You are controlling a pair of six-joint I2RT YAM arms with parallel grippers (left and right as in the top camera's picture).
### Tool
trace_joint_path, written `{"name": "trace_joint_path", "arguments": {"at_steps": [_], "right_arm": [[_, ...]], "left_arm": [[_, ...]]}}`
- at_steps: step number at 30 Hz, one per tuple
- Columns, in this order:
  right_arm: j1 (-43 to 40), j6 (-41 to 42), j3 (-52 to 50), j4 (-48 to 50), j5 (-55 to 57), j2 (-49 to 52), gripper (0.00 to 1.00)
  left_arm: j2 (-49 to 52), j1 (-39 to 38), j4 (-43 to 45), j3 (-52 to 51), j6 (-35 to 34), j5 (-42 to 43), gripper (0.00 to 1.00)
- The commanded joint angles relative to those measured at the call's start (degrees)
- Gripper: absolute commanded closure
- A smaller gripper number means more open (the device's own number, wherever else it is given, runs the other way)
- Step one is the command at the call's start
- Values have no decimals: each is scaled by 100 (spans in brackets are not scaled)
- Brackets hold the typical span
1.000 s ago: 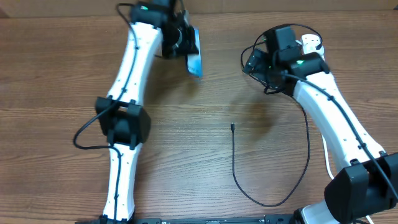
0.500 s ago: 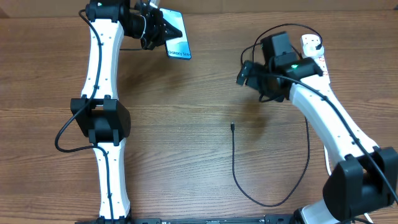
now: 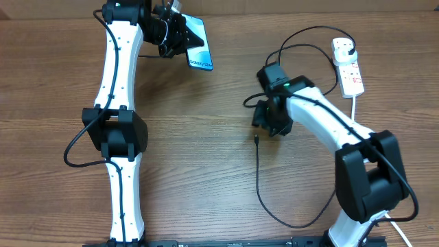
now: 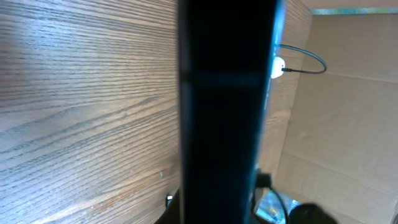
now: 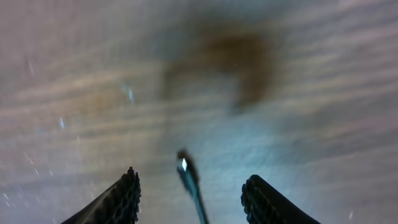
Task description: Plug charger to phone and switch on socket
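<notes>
- Right gripper (image 5: 194, 190), jaws spread, straddles the charger (image 5: 186, 169) tip.
- Left gripper (image 3: 171, 34) pinches the phone (image 3: 199, 45).
- Risk: closing off-centre may flick the thin tip aside.

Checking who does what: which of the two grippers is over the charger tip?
The right gripper: its open fingers straddle the charger tip on the table, not yet gripping it. The left gripper is far off, shut on the phone.

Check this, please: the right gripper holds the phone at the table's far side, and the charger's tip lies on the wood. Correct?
Not quite: the left gripper holds the phone, as the overhead view shows. The rest stands: far side, charger's tip on the wood.
</notes>
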Motion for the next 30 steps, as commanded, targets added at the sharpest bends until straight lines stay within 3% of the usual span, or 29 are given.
{"name": "trace_joint_path", "arguments": {"at_steps": [1, 6, 8, 14, 20, 24, 30], "right_arm": [[203, -24, -24, -203, -63, 9, 47], [262, -24, -214, -382, -92, 9, 48], [262, -155, -431, -195, -157, 9, 52], [260, -616, -992, 487, -409, 9, 52], [260, -649, -1001, 905, -402, 9, 54], [260, -649, -1001, 1040, -262, 9, 63], [262, -647, -1038, 973, -170, 20, 63]], "left_arm": [[-87, -46, 2, 87, -15, 11, 96], [-87, -46, 24, 87, -15, 11, 96], [-87, -46, 37, 87, -15, 9, 96], [-87, -46, 72, 87, -15, 9, 96], [-87, -46, 74, 87, -15, 9, 96], [-87, -46, 72, 87, -15, 9, 96], [-87, -35, 74, 87, -15, 9, 96]]}}
